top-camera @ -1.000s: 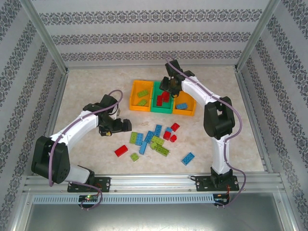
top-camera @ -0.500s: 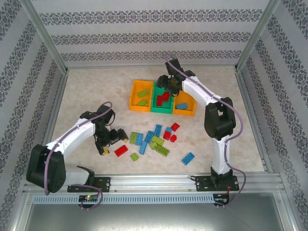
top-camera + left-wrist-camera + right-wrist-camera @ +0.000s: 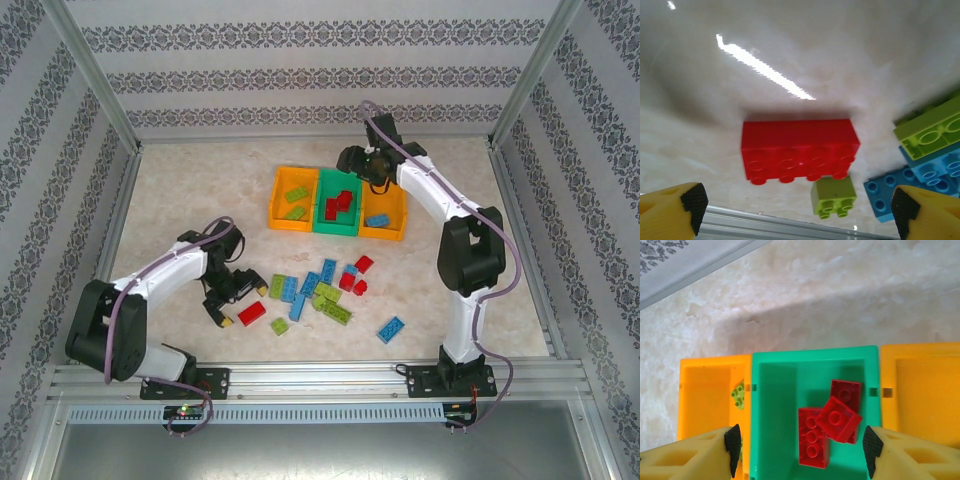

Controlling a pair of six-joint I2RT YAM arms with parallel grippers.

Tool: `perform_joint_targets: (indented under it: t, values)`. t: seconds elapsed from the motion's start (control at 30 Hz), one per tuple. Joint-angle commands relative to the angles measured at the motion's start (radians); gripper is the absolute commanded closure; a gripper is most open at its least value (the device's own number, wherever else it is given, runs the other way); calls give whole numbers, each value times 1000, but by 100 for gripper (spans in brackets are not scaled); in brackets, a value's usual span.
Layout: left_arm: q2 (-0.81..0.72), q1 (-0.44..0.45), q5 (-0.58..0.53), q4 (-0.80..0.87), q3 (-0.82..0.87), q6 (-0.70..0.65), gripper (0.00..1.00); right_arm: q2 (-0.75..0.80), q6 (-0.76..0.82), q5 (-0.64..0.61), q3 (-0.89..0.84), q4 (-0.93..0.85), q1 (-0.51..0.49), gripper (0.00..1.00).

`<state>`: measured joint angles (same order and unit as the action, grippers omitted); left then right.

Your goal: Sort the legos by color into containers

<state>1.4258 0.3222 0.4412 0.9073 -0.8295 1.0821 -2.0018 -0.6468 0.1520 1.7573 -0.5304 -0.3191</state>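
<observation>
Marbled tabletop [image 3: 180, 190] holds glossy studded legos [image 3: 326, 292]; left end effector [image 3: 800, 202] and right end effector [image 3: 801, 447] gape empty.

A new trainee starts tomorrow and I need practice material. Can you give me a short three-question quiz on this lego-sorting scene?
1. True or false: the green bin holds red bricks.
2. The left claw is: A open near a long red brick; B shut on a blue brick; C inside a bin.
3. Fill in: the right claw hovers over the ___ bin.
Key: 1 true; 2 A; 3 green.
</observation>
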Motion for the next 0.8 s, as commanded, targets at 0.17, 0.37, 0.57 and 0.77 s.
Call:
perform_joint_targets:
  t: [0.17, 0.37, 0.57, 0.77]
  values:
    - [80, 38, 17, -29, -41, -17, 5, -4, 21, 51, -1, 9, 27, 32]
    - [75, 60, 21, -16, -14, -4, 6, -20, 17, 64, 10, 2, 29, 32]
    - [84, 81, 16, -40, 6, 14, 7, -45, 20, 76, 36, -13, 32, 32]
    - [85, 84, -8, -53, 12, 15, 7, -40, 21, 70, 42, -21, 37, 31]
